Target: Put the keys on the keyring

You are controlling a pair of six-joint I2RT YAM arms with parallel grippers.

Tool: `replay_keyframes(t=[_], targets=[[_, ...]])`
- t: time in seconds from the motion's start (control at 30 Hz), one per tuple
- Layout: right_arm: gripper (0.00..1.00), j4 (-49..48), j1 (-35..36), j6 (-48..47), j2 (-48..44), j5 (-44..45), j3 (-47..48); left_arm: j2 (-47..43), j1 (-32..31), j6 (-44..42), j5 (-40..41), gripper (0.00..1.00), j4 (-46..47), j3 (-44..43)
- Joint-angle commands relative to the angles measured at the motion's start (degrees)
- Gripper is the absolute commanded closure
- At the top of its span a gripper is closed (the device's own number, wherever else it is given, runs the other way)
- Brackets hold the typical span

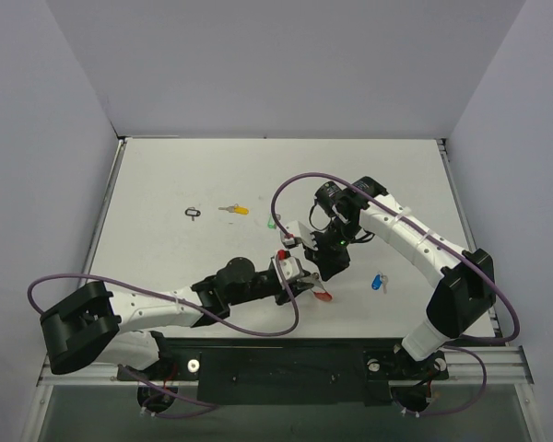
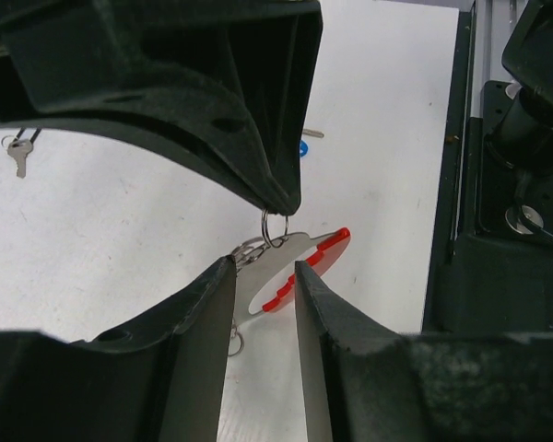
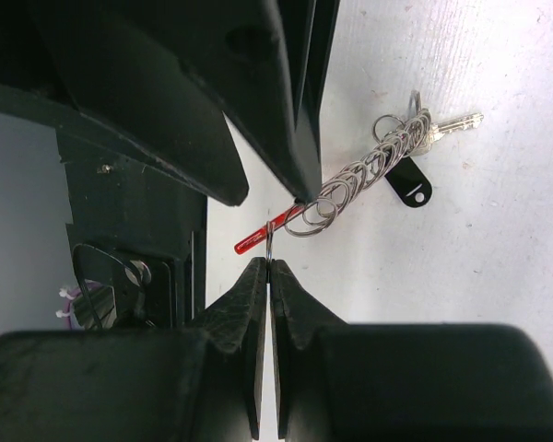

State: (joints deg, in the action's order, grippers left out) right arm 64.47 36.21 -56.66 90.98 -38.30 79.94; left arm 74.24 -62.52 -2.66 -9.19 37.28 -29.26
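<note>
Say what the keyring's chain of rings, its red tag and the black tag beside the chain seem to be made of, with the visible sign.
The chain of rings looks like bare metal wire: thin, silver-grey, with bright glints. The red tag is probably plastic: flat, strong even colour, a glossy face that glares white. The black tag is likely plastic, possibly coated metal: smooth, dark, faint sheen.

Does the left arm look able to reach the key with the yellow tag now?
Probably yes. The yellow-tagged key lies in the open, left of the left fingers; the right fingers, shut on the keyring, are on the other side.
</note>
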Motion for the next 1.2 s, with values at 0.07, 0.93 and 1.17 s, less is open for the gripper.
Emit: replay_keyframes(t=[0.07, 0.93, 1.17], targets=[[1.0, 3.5, 0.3, -0.6, 0.4, -0.5, 1.4, 1.1, -0.7, -0.4, 0.9, 0.63, 6.7, -3.4], [1.0, 3.3, 0.5, -1.4, 0.0, -3.4, 1.1, 4.4, -0.7, 1.7, -1.9, 0.79, 7.1, -5.3], [1.0, 2.9, 0.4, -1.5, -0.2, -3.6, 0.8, 4.1, -0.8, 2.1, -1.8, 0.92, 6.3, -4.8]])
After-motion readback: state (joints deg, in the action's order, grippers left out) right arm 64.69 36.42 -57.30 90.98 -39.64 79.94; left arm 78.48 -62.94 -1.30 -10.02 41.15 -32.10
